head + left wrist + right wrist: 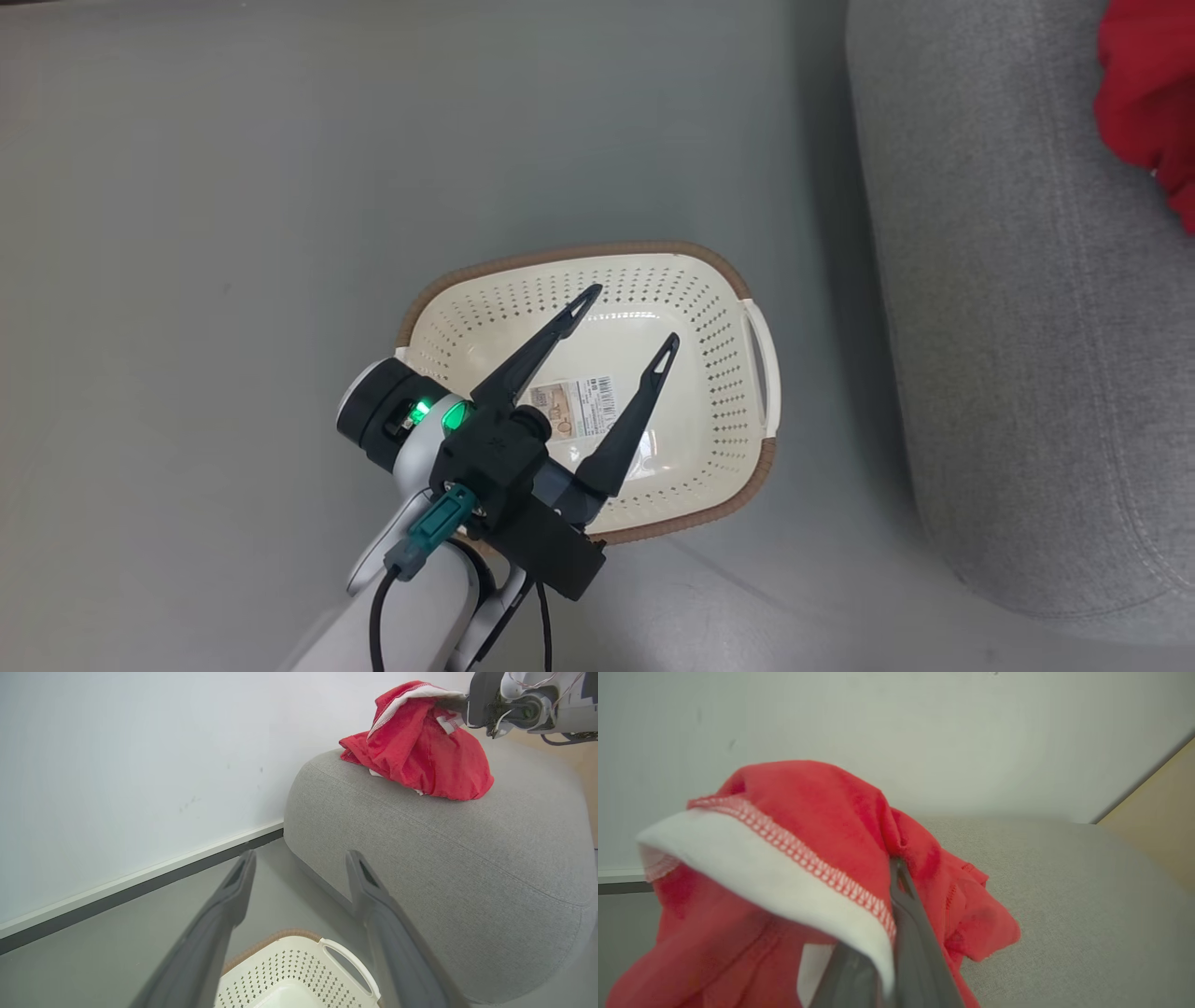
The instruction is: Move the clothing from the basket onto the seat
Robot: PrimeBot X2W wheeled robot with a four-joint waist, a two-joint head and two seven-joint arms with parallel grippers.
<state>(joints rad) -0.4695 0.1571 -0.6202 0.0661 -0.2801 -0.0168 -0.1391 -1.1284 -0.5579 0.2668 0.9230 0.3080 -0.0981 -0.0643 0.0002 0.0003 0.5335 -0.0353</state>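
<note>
Basket (719,308) is lying empty under the left gripper (632,317), fingers apart. Right gripper (901,891) is clamping the clothing (420,760), resting on the seat (444,858) at two o'clock; release apparently remaining.

Counts, head view: 1 basket (719,392), centre; 1 sticker (583,403) inside it; 1 seat (1008,327) at 3 o'clock; 1 heap of red clothing (1153,93) at 2 o'clock, garments not separable. Grippers, 2: left gripper (632,315), right gripper (899,877).
</note>
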